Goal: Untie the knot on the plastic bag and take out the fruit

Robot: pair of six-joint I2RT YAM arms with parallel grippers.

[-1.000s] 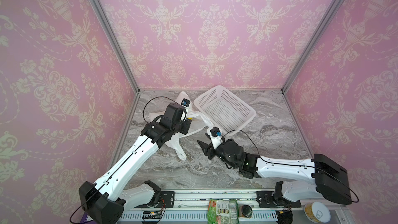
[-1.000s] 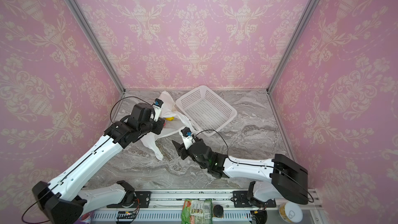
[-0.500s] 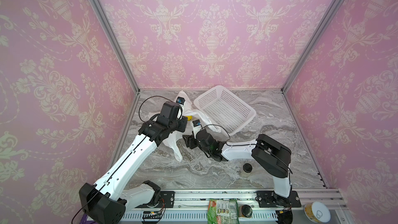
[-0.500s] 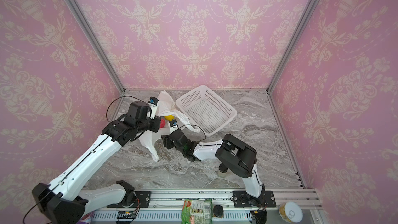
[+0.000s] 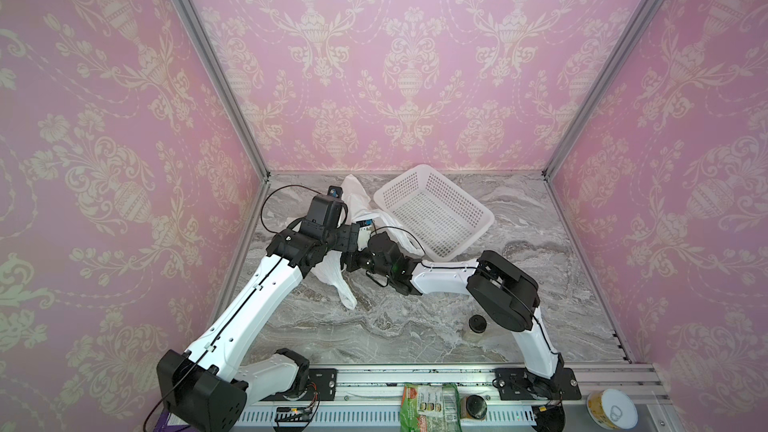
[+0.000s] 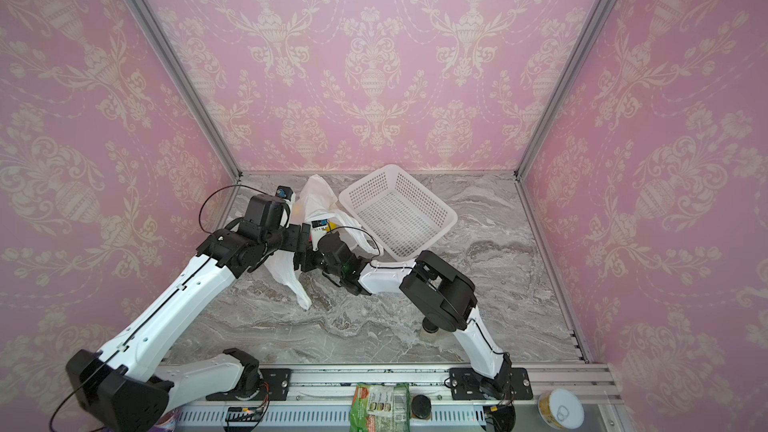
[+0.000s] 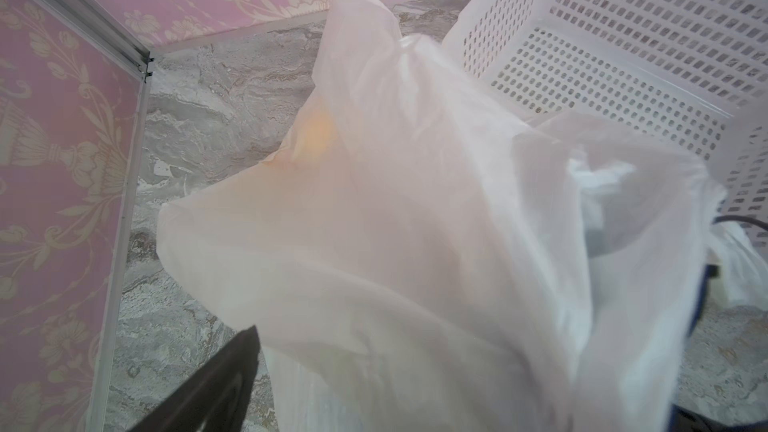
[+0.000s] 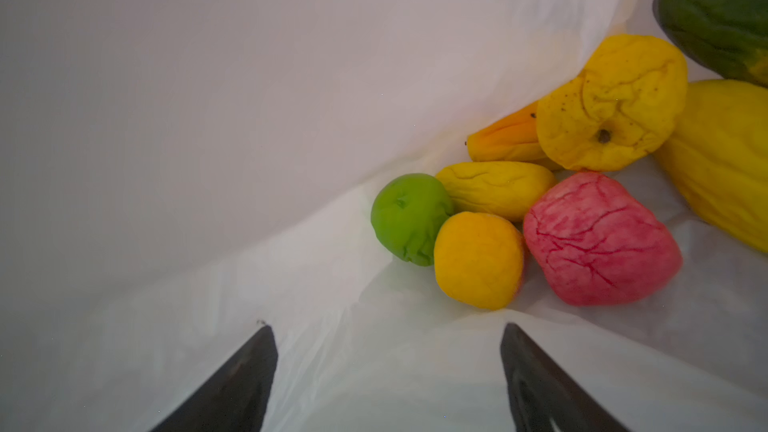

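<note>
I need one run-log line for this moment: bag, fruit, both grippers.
plastic bag: mouth open | fruit: inside bag | right gripper: open, inside bag, empty | left gripper: open, outside bag

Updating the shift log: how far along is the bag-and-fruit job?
Done: the plastic bag is open. In hand: the right tool, jaws apart, reaches inside toward the fruit. Remaining: every visible fruit lies in the bag; the white basket holds none.

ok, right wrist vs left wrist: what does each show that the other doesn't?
Right wrist only: the fruit piled inside, green, orange, pink-red and several yellow, with the right gripper open before them. Left wrist only: the basket, the marble table, the pink wall. Both: the white plastic bag.
</note>
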